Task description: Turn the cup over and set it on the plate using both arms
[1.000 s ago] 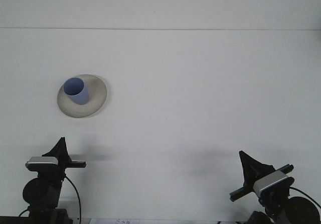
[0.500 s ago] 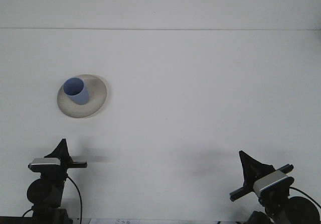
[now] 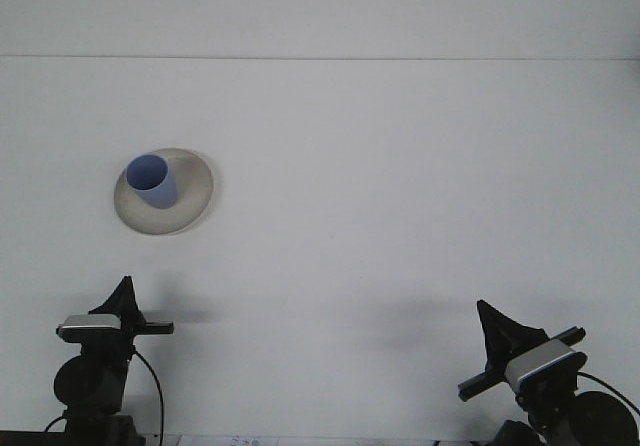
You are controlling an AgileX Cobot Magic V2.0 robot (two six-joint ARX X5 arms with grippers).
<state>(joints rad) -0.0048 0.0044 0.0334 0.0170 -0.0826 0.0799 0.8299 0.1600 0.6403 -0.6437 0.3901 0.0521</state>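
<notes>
**Q:** Item one, the surface. What did you log?

**A:** One white desk (image 3: pixel 400 226), matte, filling nearly the whole front view. I recorded a thin straight seam running side to side near the top of the frame, with a slightly greyer white band (image 3: pixel 320 11) above it. Whether that band was a wall or more of the desk, I could not tell. Soft shadows lay on the desk just ahead of each arm.

**Q:** Item two, the task's things?

**A:** One plate (image 3: pixel 164 191), pale grey, round, on the left half of the desk, well ahead of the left arm. One cup (image 3: pixel 152 180), blue, standing on the plate with its mouth up, sitting toward the plate's left side and leaning slightly in the view. Nothing was touching either.

**Q:** Item three, the arms?

**A:** Left end effector (image 3: pixel 122 294), at the bottom left corner, black, a pointed tip aimed forward over the desk, a grey camera block behind it, and a cable looping down. Right end effector (image 3: pixel 492 326), at the bottom right, same build, tilted to one side. Both were well apart from the plate and carried nothing. From that angle I could not tell how wide either one stood.
</notes>
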